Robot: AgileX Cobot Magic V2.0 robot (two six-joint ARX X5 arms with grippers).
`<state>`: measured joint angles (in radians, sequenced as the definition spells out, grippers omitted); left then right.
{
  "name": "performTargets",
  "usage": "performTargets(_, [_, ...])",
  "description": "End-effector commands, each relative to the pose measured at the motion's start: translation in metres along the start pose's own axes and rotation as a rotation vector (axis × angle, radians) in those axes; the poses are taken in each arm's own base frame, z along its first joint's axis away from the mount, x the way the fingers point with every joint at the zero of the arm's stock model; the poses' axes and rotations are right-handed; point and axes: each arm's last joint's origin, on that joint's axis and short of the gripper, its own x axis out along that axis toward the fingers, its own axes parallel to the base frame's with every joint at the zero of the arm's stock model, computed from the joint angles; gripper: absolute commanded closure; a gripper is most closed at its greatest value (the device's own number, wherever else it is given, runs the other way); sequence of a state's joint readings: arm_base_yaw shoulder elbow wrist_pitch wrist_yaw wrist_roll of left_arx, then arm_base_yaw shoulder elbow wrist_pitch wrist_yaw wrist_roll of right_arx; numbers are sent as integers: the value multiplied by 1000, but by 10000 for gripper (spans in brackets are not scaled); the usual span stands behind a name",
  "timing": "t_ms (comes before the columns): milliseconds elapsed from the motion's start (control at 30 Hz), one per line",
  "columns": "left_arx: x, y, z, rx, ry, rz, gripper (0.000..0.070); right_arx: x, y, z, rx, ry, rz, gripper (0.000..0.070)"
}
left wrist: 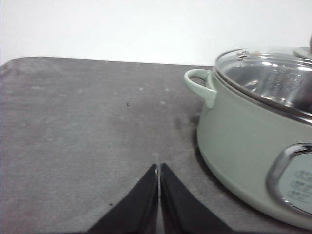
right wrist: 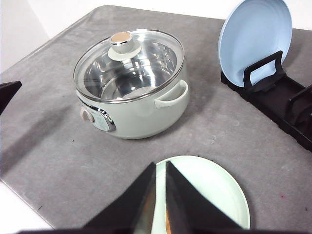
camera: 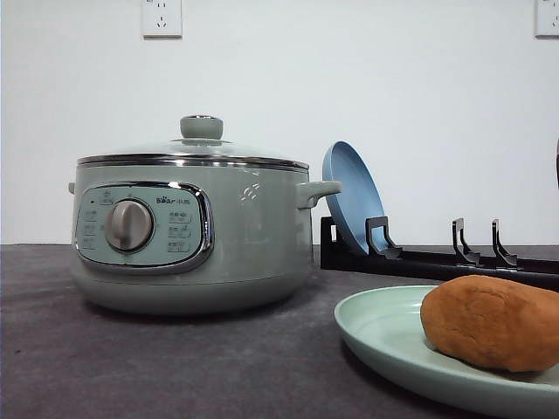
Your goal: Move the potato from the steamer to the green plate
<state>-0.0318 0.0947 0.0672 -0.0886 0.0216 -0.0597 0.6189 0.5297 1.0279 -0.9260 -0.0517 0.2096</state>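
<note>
The orange-brown potato (camera: 493, 321) lies on the pale green plate (camera: 384, 336) at the front right of the table. The sage-green steamer (camera: 192, 236) stands to the left with its glass lid (camera: 201, 144) on. Through the lid (right wrist: 129, 63) the steamer (right wrist: 131, 107) shows a bare steel inside. My right gripper (right wrist: 160, 165) hangs shut above the green plate (right wrist: 209, 190), and its fingers hide most of the potato. My left gripper (left wrist: 159, 165) is shut over bare mat, left of the steamer (left wrist: 243, 136).
A blue plate (camera: 349, 196) leans upright in a black rack (camera: 437, 262) behind the green plate, right of the steamer. The right wrist view shows the blue plate (right wrist: 253, 39), the rack (right wrist: 287, 107) and the grey mat's edge (right wrist: 29, 204).
</note>
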Motion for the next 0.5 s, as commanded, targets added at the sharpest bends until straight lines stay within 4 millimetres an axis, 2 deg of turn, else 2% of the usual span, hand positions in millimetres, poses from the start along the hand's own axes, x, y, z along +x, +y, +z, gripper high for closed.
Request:
performTargets(0, [0,1,-3,14,-12,12,700,-3,2,5,-13,-25,12,675])
performTargets(467, [-2,4,-22,17,65,50,700,-3,2,5,-13,-25,11,675])
